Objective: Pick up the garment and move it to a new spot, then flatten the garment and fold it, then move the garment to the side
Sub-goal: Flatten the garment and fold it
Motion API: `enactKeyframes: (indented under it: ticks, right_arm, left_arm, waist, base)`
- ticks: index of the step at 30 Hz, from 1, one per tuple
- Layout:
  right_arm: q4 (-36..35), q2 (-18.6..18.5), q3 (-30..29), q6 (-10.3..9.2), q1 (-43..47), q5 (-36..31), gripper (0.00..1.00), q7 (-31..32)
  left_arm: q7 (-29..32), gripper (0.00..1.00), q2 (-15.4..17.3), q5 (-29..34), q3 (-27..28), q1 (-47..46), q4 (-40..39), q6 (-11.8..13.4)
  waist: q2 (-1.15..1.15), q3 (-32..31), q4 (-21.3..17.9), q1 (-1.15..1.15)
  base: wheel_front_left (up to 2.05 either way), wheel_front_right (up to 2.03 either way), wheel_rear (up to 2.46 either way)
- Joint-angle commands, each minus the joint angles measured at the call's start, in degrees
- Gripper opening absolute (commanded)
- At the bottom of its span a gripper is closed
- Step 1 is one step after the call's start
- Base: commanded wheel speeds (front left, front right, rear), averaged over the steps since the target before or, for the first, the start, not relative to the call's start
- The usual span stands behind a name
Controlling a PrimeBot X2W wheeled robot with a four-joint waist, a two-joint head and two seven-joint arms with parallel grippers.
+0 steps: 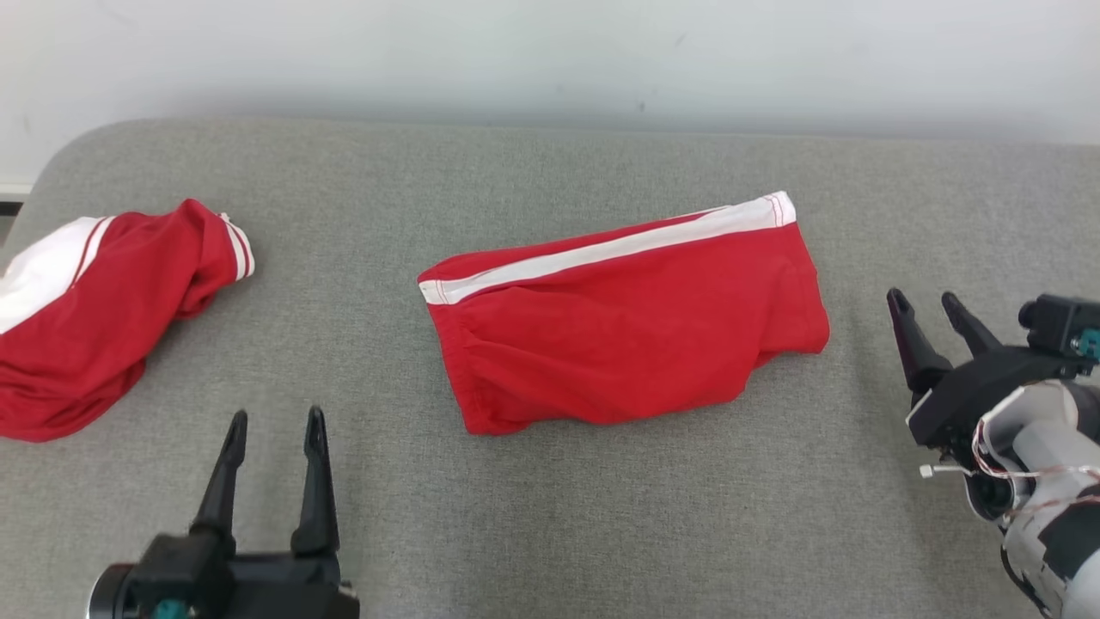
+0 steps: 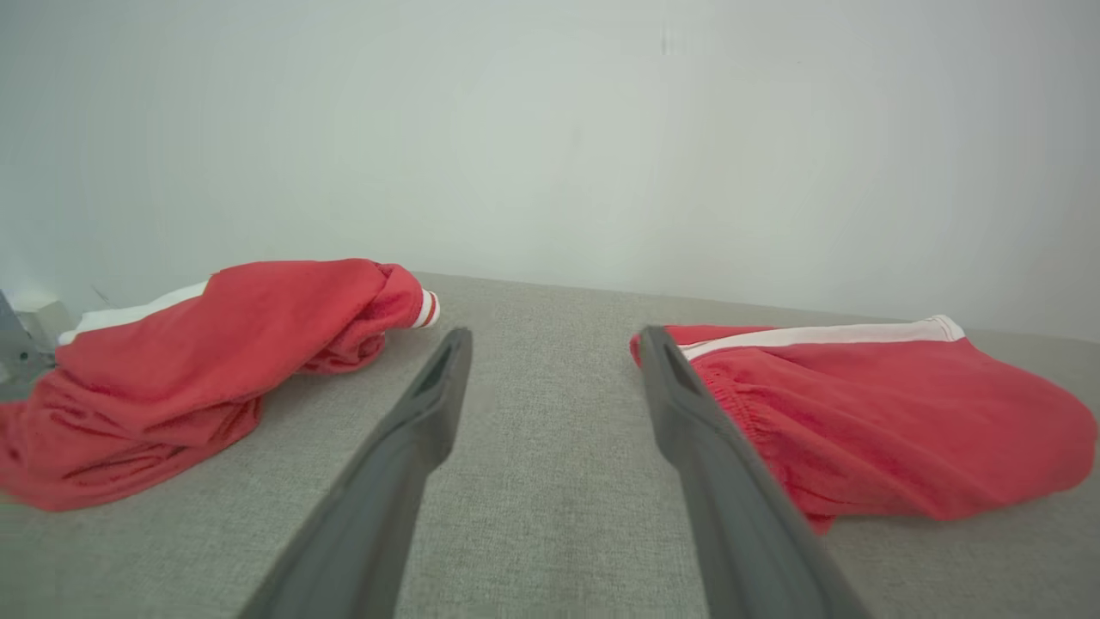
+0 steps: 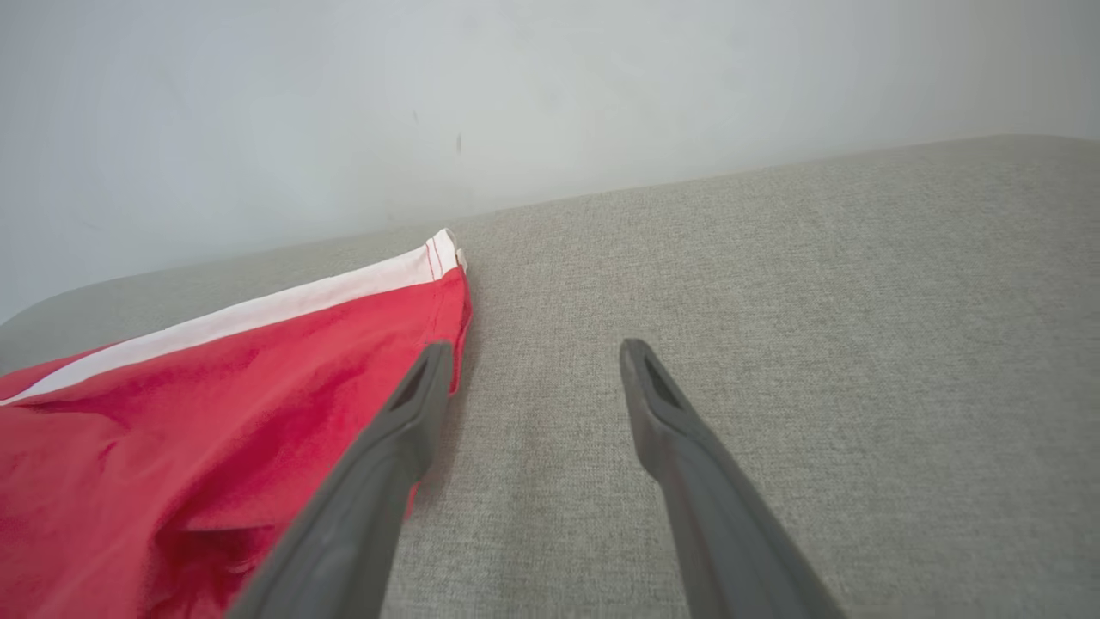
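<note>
A folded red garment [image 1: 627, 318] with a white stripe along its far edge lies in the middle of the grey cushioned surface [image 1: 550, 499]. It also appears at the right of the left wrist view as the red garment [image 2: 868, 421] and at the left of the right wrist view as the red garment [image 3: 198, 447]. My left gripper [image 1: 277, 427] stands open near the front left, apart from the cloth, with nothing between its fingers [image 2: 430, 404]. To the right of the garment, my right gripper [image 1: 925, 301] is open and empty, its left finger [image 3: 404, 421] beside the garment's edge.
A second red and white garment [image 1: 94, 309] lies crumpled at the far left of the surface, seen too in the left wrist view as a red heap [image 2: 206, 370]. A pale wall [image 1: 550, 52] runs behind the surface.
</note>
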Motion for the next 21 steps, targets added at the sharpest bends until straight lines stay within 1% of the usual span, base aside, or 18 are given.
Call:
enactKeyframes:
  ticks: [1, 3, 5, 10, 21]
  right_arm:
    - [-0.6, 0.4, -1.3, -0.13, 1.1, -1.1, 1.0, -0.1]
    - [-1.1, 1.0, -2.7, -0.13, 2.0, -2.8, 1.0, -0.1]
    - [-1.3, 1.3, -3.9, -0.13, 2.2, -4.1, 1.0, -0.1]
    - [-0.1, 2.1, -4.3, -0.13, -0.6, -7.0, 1.0, -0.1]
    - [10.4, 3.6, -2.8, -0.13, -11.4, -9.5, 1.0, 7.2]
  left_arm:
    - [-0.1, 1.0, -0.4, 1.7, 0.3, 1.8, -1.0, 0.0]
    - [-0.1, 1.0, -0.7, 2.5, 0.7, 3.4, -1.4, -0.2]
    - [-0.1, 1.0, -0.9, 1.8, 1.5, 4.2, -1.5, 0.1]
    - [-0.1, 1.0, -1.1, -0.7, 0.2, 4.3, -1.4, 0.9]
    - [-0.1, 1.0, -1.1, -3.0, -3.0, 1.2, -1.6, 1.9]
  waist:
    - [0.0, -0.4, 0.3, 0.02]
    - [0.0, -0.5, 0.5, 0.02]
    - [0.0, -0.6, 0.8, 0.02]
    - [0.0, 0.3, 2.5, 0.02]
    - [0.0, 5.0, 7.5, 0.02]
  base:
    - [0.0, 0.0, 0.0]
    - [0.0, 0.0, 0.0]
    - [0.0, 0.0, 0.0]
    - [0.0, 0.0, 0.0]
    - [0.0, 0.0, 0.0]
